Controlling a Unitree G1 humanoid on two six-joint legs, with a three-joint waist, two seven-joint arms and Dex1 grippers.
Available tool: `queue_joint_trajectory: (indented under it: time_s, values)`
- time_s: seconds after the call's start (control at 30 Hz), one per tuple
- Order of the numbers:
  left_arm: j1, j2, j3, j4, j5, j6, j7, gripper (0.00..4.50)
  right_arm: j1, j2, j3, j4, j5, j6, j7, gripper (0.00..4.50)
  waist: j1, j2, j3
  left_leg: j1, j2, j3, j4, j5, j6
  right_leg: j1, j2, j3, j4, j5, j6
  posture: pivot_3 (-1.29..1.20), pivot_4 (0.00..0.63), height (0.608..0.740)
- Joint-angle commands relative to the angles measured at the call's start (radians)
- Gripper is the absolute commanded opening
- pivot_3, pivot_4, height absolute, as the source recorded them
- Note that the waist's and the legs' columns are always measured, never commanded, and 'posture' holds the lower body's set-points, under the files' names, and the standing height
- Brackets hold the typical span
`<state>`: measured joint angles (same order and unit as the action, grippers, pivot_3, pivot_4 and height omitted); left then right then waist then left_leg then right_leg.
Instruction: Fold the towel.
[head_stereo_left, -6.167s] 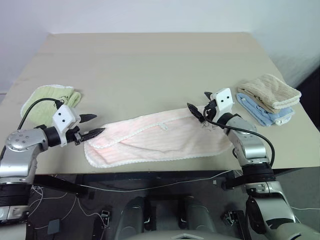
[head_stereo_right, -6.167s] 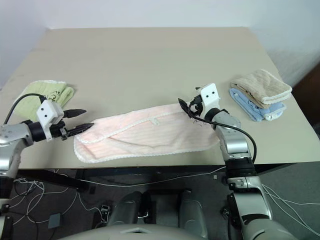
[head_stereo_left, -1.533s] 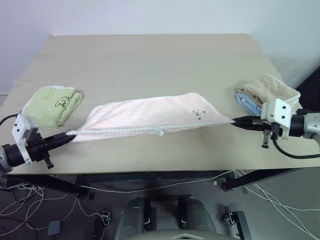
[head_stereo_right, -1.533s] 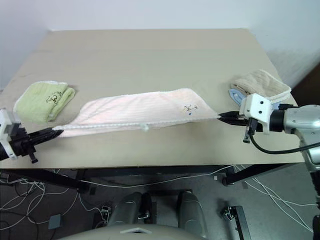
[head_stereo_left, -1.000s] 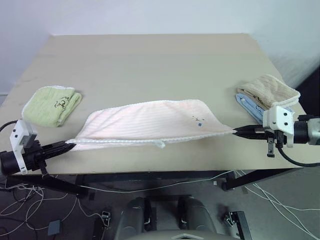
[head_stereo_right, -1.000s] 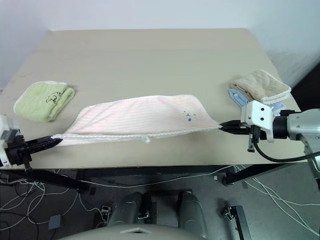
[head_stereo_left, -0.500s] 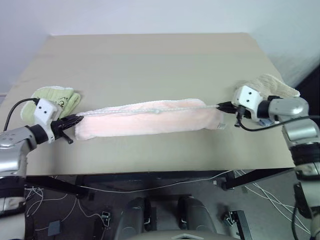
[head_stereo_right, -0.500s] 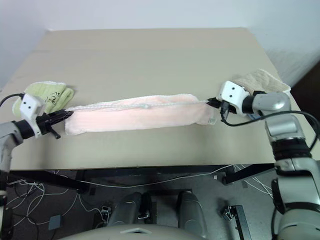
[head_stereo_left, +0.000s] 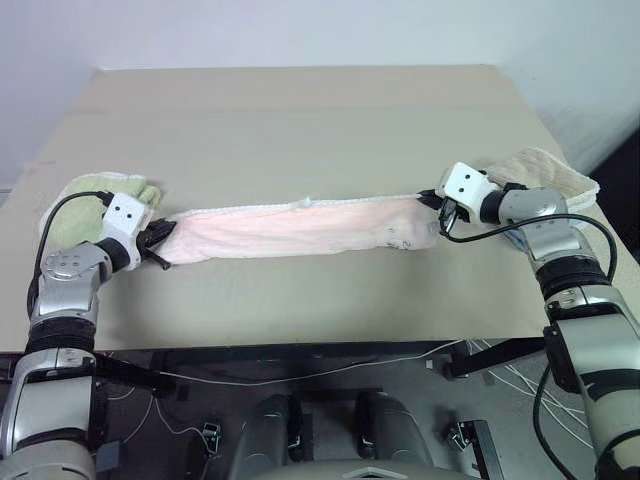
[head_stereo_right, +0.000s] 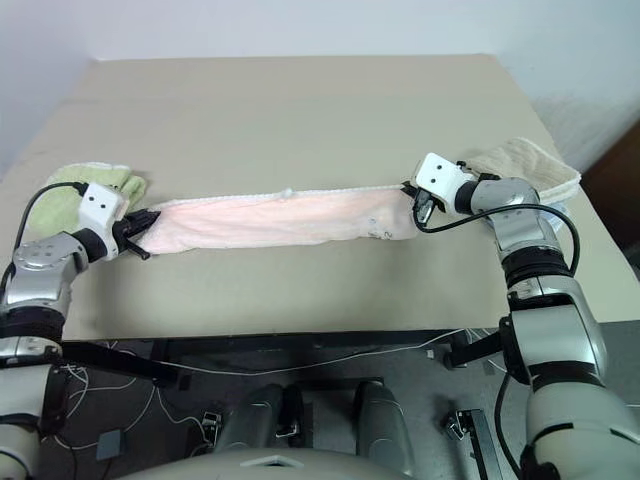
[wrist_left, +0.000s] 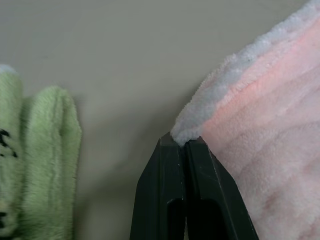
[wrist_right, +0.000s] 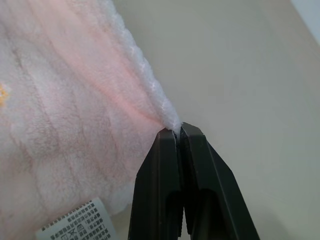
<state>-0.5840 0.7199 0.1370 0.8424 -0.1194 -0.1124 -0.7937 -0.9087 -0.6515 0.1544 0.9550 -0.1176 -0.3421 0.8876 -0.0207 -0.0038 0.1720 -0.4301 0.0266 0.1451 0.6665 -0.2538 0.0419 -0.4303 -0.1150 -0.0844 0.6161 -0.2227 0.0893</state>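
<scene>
The pale pink towel (head_stereo_left: 300, 228) lies on the table as a long narrow band running left to right, folded lengthwise, with its whitish scalloped edge along the far side. My left gripper (head_stereo_left: 163, 236) is shut on the towel's left corner (wrist_left: 186, 134), pinching the white edge between its black fingers (wrist_left: 165, 200). At the other end my right gripper (head_stereo_left: 432, 199) is shut on the right corner (wrist_right: 171, 121). A white care label (wrist_right: 75, 224) shows at the towel's right end.
A light green folded towel (head_stereo_left: 88, 200) lies just behind my left gripper. A tan towel (head_stereo_left: 540, 172) stacked on a blue one sits behind my right arm near the table's right edge. The tan tabletop (head_stereo_left: 300, 120) stretches far beyond the pink towel.
Both grippers have carried the near edge of the towel up and away over the far half, then lowered it. The towel went from a stretched sheet to a narrow folded band.
</scene>
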Motion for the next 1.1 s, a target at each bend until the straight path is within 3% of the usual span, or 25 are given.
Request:
queue_joint_trajectory:
  time_s: [0.03, 0.4, 0.6, 0.73, 0.9, 1.1]
  values:
    - [-0.009, 0.008, 0.035, 0.005, -0.032, -0.002, -0.023, 0.71, -0.032, -0.009, -0.03, 0.011, 0.005, -0.011, -0.026, 0.72, 0.0, 0.0, 0.0, 0.0, 0.0, 0.0, 0.0, 0.0, 0.0, 0.0, 0.0, 0.0, 0.0, 0.0, 0.0, 0.0, 0.15, 0.74]
    - [0.028, 0.024, 0.072, -0.049, -0.037, 0.001, 0.047, 4.47, 0.052, -0.077, -0.094, -0.129, 0.016, -0.012, -0.145, 4.49, 0.001, 0.0, 0.0, 0.0, 0.0, -0.002, 0.0, 0.0, 0.0, 0.0, 0.0, 0.0, 0.0, 0.0, 0.0, 0.0, 0.15, 0.74]
    - [0.086, 0.008, 0.121, -0.223, -0.089, 0.038, 0.084, 4.47, 0.244, -0.098, -0.224, -0.473, 0.177, 0.223, -0.119, 4.49, 0.003, 0.0, 0.0, 0.0, 0.0, -0.005, 0.0, 0.0, 0.0, 0.001, 0.0, 0.0, 0.0, 0.0, 0.0, 0.0, 0.15, 0.74]
    - [0.104, -0.015, 0.139, -0.328, -0.135, 0.075, 0.086, 4.47, 0.385, -0.062, -0.311, -0.735, 0.339, 0.527, -0.138, 4.49, 0.007, 0.0, 0.0, 0.001, 0.0, -0.005, 0.001, 0.0, 0.0, 0.001, -0.001, 0.0, 0.0, 0.0, 0.0, 0.0, 0.15, 0.74]
    - [0.141, -0.036, 0.124, -0.434, -0.158, 0.072, 0.045, 4.47, 0.496, 0.038, -0.448, -0.992, 0.594, 0.943, -0.264, 4.49, 0.007, 0.0, 0.0, 0.001, 0.0, -0.006, 0.001, 0.0, 0.0, 0.002, -0.002, 0.0, 0.0, 0.0, 0.0, 0.0, 0.15, 0.74]
    - [0.215, -0.056, 0.068, -0.59, -0.227, 0.103, -0.124, 4.47, 0.57, 0.2, -0.638, -1.199, 0.967, 1.359, -0.495, 4.49, 0.009, 0.0, -0.001, 0.001, 0.0, -0.007, 0.0, -0.001, 0.0, 0.002, -0.003, 0.0, 0.0, 0.0, -0.001, 0.0, 0.15, 0.74]
